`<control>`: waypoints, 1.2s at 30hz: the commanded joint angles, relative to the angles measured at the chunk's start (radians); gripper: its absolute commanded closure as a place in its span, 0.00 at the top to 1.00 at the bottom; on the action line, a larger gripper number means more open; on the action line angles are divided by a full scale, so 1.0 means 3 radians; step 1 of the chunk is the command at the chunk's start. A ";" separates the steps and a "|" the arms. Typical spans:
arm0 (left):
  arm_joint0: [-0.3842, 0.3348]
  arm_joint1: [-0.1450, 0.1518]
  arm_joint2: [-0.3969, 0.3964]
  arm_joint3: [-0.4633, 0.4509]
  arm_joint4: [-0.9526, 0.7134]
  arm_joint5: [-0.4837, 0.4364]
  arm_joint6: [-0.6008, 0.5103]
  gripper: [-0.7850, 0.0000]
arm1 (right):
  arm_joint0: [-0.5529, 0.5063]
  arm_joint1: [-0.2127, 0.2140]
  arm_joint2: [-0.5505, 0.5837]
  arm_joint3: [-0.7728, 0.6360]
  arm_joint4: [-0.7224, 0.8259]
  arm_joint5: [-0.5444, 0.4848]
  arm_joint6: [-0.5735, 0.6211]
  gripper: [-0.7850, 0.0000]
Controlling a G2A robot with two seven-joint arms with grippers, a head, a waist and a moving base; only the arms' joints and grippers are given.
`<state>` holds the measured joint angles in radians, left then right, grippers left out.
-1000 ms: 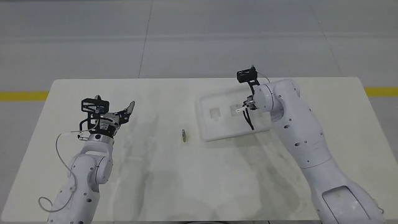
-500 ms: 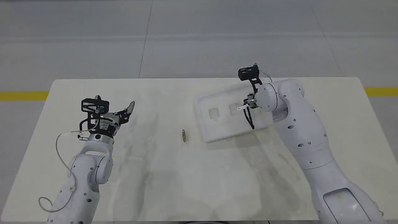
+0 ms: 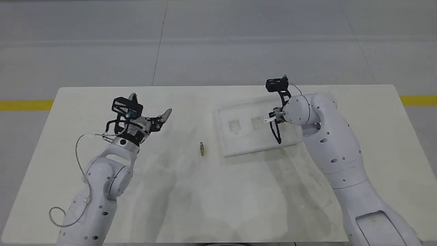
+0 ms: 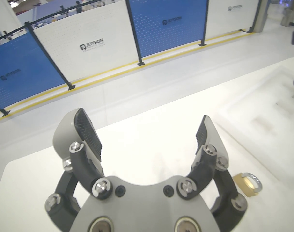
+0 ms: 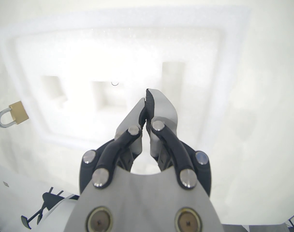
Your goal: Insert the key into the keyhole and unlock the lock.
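Note:
A small brass padlock (image 3: 202, 148) lies on the white table between the arms, also seen as a brass padlock (image 4: 246, 184) beside my left gripper and as a brass padlock (image 5: 17, 112) just outside the tray's edge. My left gripper (image 3: 153, 113) stands open and empty (image 4: 142, 117), left of the padlock. My right gripper (image 3: 276, 138) hangs over the white foam tray (image 3: 235, 147), its fingers shut (image 5: 147, 97) with nothing visible between them. A small metal ring (image 5: 115, 83) pokes out of one tray recess (image 5: 108, 97); I cannot make out a key.
The foam tray (image 5: 127, 18) has three shallow recesses and a raised rim. The tray (image 4: 258, 121) lies to the right of the padlock. The table's far edge (image 3: 205, 87) borders the grey floor.
My left arm has swung right and forward, bringing its open gripper closer to the padlock. The right gripper has stayed nearly in place over the tray, still shut.

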<state>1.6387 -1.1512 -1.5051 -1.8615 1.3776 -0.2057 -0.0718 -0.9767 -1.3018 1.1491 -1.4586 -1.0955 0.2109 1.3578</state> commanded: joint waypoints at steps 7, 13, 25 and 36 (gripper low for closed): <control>-0.0161 0.0001 0.0201 0.0018 0.0198 -0.0255 -0.0141 1.00 | -0.0011 0.0009 0.0007 -0.0016 -0.0015 -0.0025 0.0053 0.00; -0.0161 0.0001 0.0201 0.0018 0.0198 -0.0255 -0.0141 1.00 | 0.0038 0.0011 -0.0032 -0.0042 -0.0119 -0.0020 0.0151 0.00; -0.0563 -0.0032 0.0632 0.0185 0.0457 -0.0432 -0.0573 1.00 | 0.0159 -0.0004 -0.0154 -0.0034 -0.0333 0.0022 0.0373 0.00; -0.0983 -0.0124 0.1206 0.0532 0.0545 -0.0463 -0.0923 1.00 | 0.0174 -0.0023 -0.0179 0.0012 -0.0320 0.0090 0.0448 0.00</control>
<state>1.3505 -1.1866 -1.1517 -1.7102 1.5434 -0.3450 -0.3373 -0.9257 -1.3084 1.0938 -1.4565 -1.1966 0.2371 1.4880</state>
